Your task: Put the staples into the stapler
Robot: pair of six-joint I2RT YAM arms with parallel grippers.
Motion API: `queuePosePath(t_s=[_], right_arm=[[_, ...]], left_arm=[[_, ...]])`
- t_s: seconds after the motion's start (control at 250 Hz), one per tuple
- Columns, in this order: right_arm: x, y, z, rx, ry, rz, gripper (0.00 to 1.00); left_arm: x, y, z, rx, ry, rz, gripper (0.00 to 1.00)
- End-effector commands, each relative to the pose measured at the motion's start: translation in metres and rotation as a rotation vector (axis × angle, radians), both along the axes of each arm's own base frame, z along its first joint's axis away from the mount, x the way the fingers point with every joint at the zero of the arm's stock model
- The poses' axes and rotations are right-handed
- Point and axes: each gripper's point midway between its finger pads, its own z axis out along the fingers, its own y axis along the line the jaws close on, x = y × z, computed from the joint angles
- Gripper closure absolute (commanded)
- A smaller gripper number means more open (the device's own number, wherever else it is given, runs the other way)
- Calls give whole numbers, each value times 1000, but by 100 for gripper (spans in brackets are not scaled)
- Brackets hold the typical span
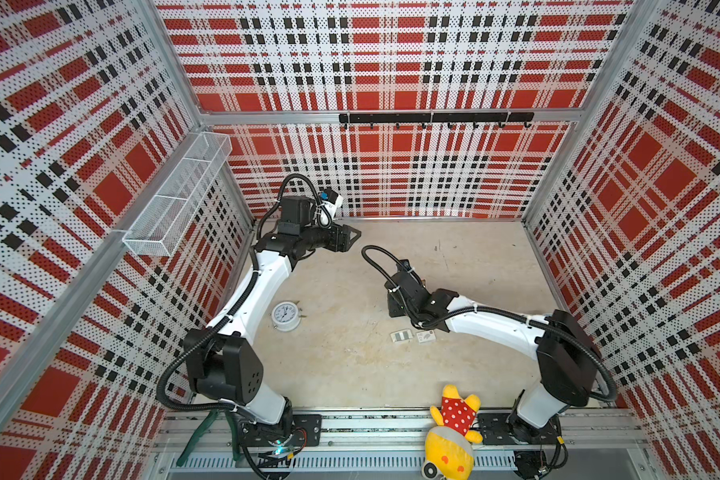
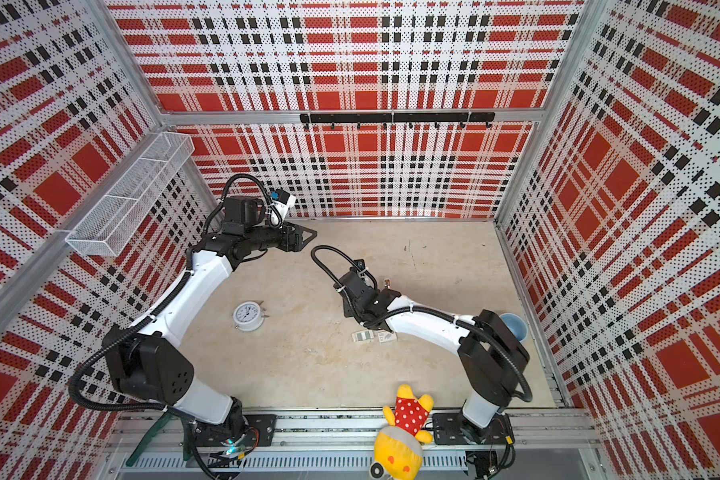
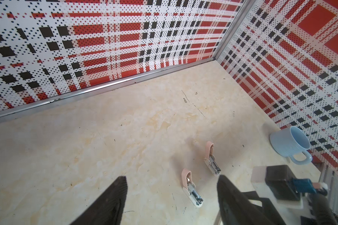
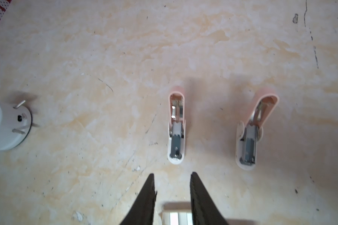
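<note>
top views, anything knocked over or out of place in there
The alarm clock lies on its back, face up, feet sticking out sideways. The yellow plush toy sprawls across the front rail, hardly a working spot. The pink staplers are hinged open, as loading needs.

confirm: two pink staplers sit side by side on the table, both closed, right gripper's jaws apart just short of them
Wrong on one point: both are open, not closed. The right wrist view shows the stapler nearer the clock and the second stapler with pink lids swung up, magazines exposed. Side by side on the table, right gripper open just short of them: correct.
</note>
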Motion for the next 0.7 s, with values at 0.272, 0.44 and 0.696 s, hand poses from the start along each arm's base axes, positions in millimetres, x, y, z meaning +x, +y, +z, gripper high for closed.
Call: queuePosePath(t_s=[0.272, 0.44, 0.696], right_arm=[[-56, -9, -46, -68, 167, 54, 73], [-59, 1, -57, -88, 191, 70, 73], [-57, 8, -63, -85, 198, 79, 73]], left_arm=[[-9, -17, 3, -22, 20, -46, 25], [-9, -19, 0, -13, 23, -52, 25], [-8, -17, -3, -3, 29, -50, 25]])
